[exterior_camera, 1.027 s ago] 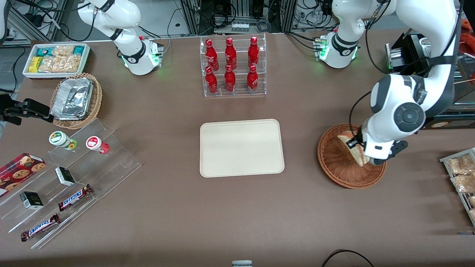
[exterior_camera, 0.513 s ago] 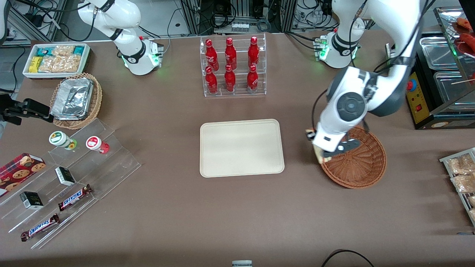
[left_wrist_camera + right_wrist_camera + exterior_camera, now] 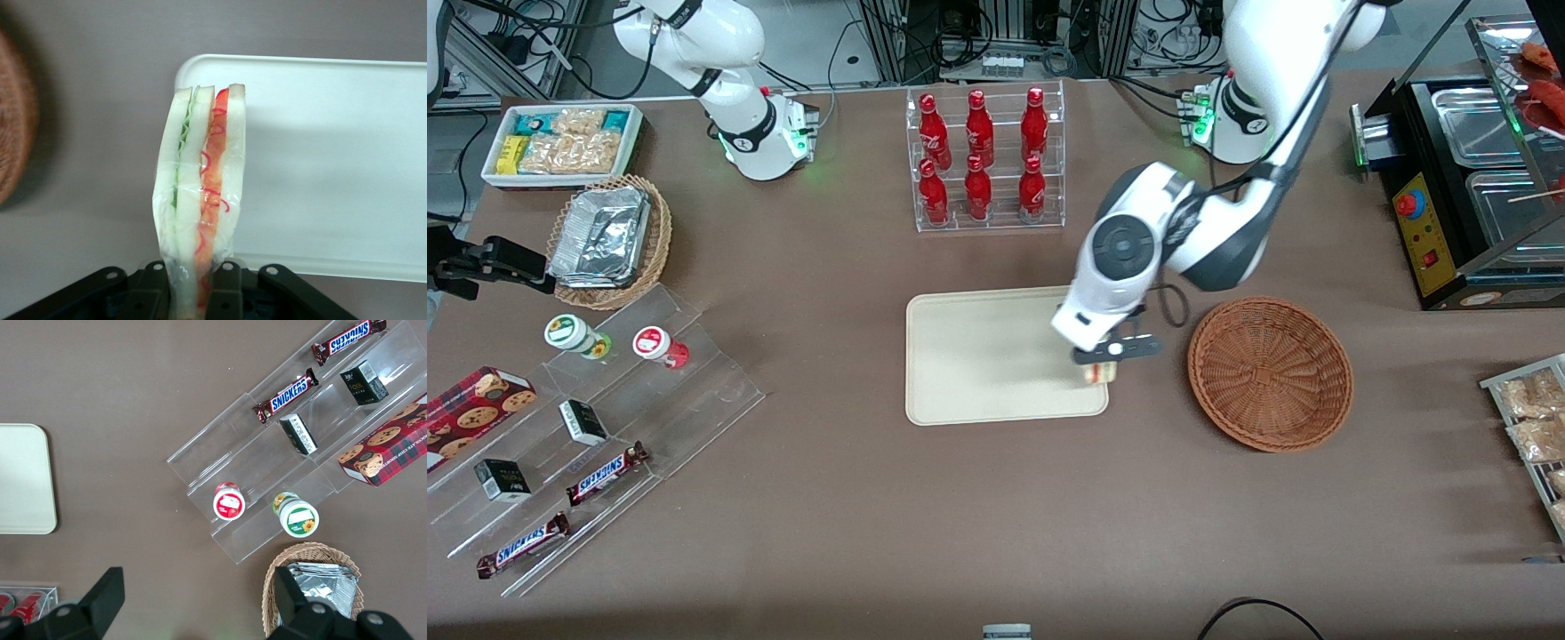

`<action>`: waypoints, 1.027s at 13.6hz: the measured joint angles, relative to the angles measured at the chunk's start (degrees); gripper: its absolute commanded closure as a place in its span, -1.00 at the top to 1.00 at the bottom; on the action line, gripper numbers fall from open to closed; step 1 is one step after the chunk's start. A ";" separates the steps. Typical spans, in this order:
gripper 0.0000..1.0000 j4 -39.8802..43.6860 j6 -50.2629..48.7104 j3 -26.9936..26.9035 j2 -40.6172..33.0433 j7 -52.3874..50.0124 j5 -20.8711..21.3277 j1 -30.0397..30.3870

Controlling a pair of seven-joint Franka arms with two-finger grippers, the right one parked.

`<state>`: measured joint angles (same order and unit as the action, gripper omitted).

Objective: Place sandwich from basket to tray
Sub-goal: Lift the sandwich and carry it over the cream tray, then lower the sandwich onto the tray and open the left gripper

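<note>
The gripper (image 3: 1104, 360) hangs over the tray's (image 3: 978, 356) edge that faces the basket (image 3: 1270, 373), near the tray corner closer to the front camera. Its fingers (image 3: 225, 283) are pinched narrow on the sandwich (image 3: 200, 193), which stands on end between them in clear wrap, bread slices outermost with green filling on one side and red on the other. In the front view only a small pale bit of the sandwich (image 3: 1100, 373) shows under the gripper, above the tray's rim. The wrist view shows the wedge held off the tray (image 3: 333, 167), with a rounded tray corner just past its tip and the basket's woven rim (image 3: 13, 127) off to one side.

The reddish-brown basket sits just beside the tray, toward the working arm's end of the table, and holds nothing. The tray's flat cream floor is bare.

A clear rack (image 3: 987, 160) near the table's edge farther from the front camera holds six red bottles in two rows. Toward the parked arm's end, a lighter wicker basket (image 3: 609, 242) holds crumpled foil trays, and a white bin (image 3: 560, 144) in that corner holds snack packets.
</note>
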<state>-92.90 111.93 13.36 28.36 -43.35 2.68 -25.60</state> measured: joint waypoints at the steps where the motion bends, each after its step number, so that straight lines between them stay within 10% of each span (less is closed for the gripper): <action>1: -1.00 2.25 0.00 -0.02 2.38 0.06 0.01 -1.13; 14: -1.00 14.08 0.59 -0.40 15.80 -6.82 2.78 -8.56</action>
<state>-78.83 112.52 12.96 44.16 -50.17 5.46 -34.16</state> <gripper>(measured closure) 0.846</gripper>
